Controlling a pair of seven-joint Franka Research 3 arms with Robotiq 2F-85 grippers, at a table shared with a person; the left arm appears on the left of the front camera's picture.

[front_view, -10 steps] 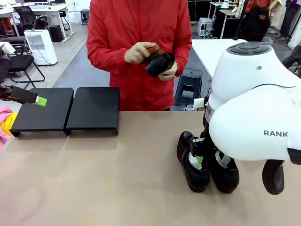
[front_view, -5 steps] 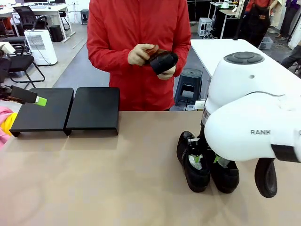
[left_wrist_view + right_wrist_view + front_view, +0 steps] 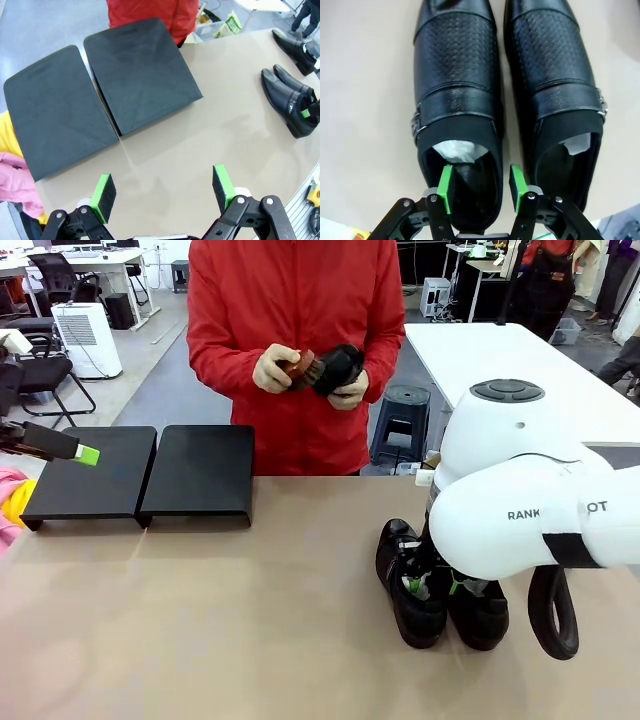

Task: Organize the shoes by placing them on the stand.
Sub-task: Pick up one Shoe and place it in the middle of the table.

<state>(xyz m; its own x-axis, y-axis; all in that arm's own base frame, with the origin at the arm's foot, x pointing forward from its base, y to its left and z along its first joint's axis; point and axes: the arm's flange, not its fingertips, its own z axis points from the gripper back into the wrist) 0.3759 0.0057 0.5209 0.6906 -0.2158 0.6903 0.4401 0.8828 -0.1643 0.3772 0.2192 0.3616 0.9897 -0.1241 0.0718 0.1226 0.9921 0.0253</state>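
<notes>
The low matte-black stand (image 3: 200, 472) is made of 2 flat rectangular platforms set edge to edge at the far side of the tan bench (image 3: 250, 640). There are 4 glossy black leather dress shoes, and all 4 are off the stand. 2 of them lie parallel as a close pair (image 3: 420, 615) on the bench, well to the right of the stand, each with crumpled white paper in its opening. A 3rd shoe (image 3: 295, 44) lies alone on the bench, farther from the stand than the pair. The 4th shoe (image 3: 340, 365) is held up above the bench by a person in a red top, who stands across from the robot just right of the stand. This person has 1 hand (image 3: 350, 392) under the shoe, and the other hand (image 3: 270, 368) presses 1 small brown brush (image 3: 298, 367) to it. The right gripper (image 3: 481, 187) is down at the pair. Its jaws are part-way open and straddle 1 side wall of the shoe nearer the stand, with 1 green pad over the paper inside the opening and 1 in the gap between the 2 shoes. Neither pad visibly presses the leather. The left gripper (image 3: 164, 190) hangs by the stand, on the robot's side of it, with its jaws spread wide and nothing between them.
</notes>
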